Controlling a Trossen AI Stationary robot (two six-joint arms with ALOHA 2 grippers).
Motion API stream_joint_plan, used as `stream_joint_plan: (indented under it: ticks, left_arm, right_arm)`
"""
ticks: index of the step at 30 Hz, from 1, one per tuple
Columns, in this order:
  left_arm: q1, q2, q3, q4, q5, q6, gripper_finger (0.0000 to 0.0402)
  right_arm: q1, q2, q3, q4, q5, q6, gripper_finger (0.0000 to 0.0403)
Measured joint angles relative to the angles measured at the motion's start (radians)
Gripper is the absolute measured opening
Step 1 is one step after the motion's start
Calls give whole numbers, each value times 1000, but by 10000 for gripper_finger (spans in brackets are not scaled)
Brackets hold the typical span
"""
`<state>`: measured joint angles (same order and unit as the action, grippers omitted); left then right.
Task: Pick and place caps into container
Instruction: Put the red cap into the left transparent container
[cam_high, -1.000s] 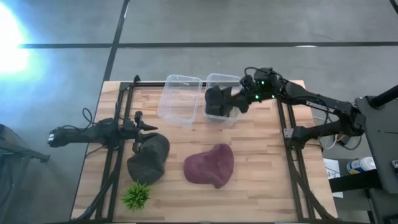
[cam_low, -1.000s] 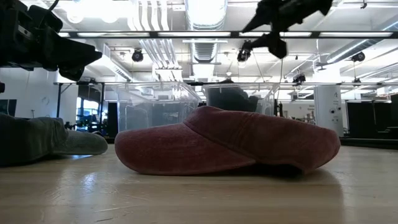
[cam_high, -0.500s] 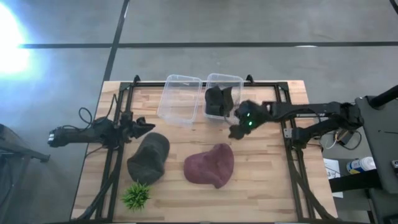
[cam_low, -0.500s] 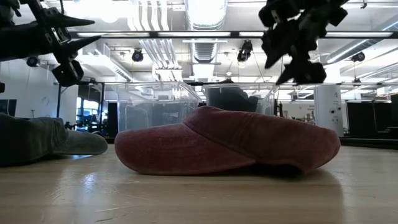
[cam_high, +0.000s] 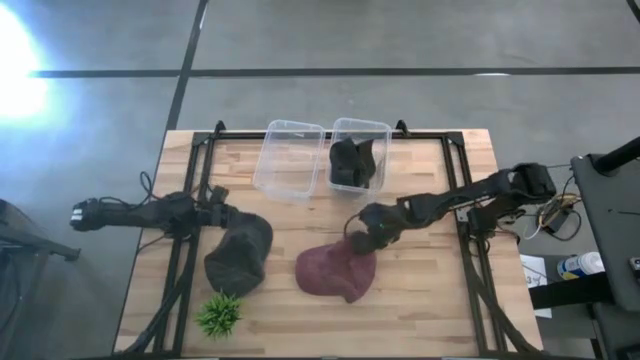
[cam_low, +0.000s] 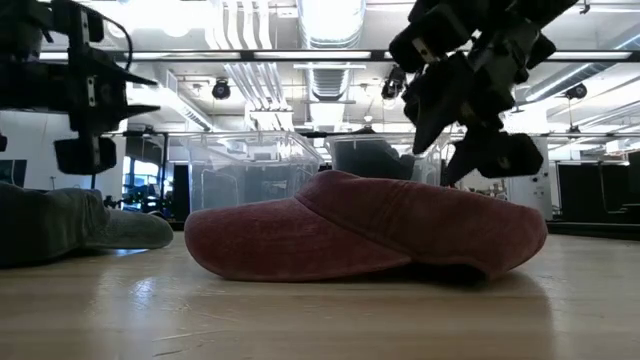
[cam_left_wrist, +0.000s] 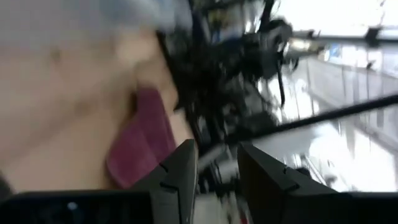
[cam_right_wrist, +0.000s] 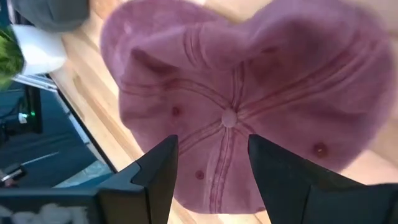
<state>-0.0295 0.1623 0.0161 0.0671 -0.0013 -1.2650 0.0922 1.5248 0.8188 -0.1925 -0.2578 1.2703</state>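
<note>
The maroon cap (cam_high: 335, 268) lies crown up on the table's near middle, also low and wide in the low view (cam_low: 370, 235). My right gripper (cam_high: 356, 238) hovers open just above its far edge; the right wrist view looks down on the crown button (cam_right_wrist: 229, 117) between the fingers. One charcoal cap (cam_high: 240, 255) rests on the table's left side, with my left gripper (cam_high: 222, 205) open above its far end. The second charcoal cap (cam_high: 352, 162) sits inside the right-hand clear container (cam_high: 380, 130).
An empty clear container (cam_high: 290, 158) stands beside the filled one at the far edge. A small green spiky plant (cam_high: 220, 313) in a white pot sits at the near left corner. Bare wood (cam_high: 430, 290) lies to the maroon cap's right.
My right gripper has left the right container, where the charcoal cap stays, and has swung toward the near edge and down until it hangs over the maroon cap. My left gripper has turned about its wrist while staying above the grey cap's far end.
</note>
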Motion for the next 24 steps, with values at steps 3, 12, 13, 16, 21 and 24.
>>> stream_joint_plan:
  ticks: [3,12,13,16,21,24]
  left_arm:
    - [-49,82,18,13,56,-21,114]
    - [-267,395,81,127,-67,-105,114]
    - [-290,435,93,133,-91,-106,115]
    - [-349,569,136,148,-147,-137,119]
    - [-394,806,220,165,-172,-179,136]
    - [-398,937,277,195,-173,-184,151]
  right_arm:
    - [12,50,2,27,-6,5,192]
    - [13,145,7,198,-4,-8,192]
    - [13,154,8,212,-4,-6,192]
    - [13,187,7,252,-4,19,192]
    - [17,234,8,310,-1,37,192]
    - [19,258,8,336,-1,48,192]
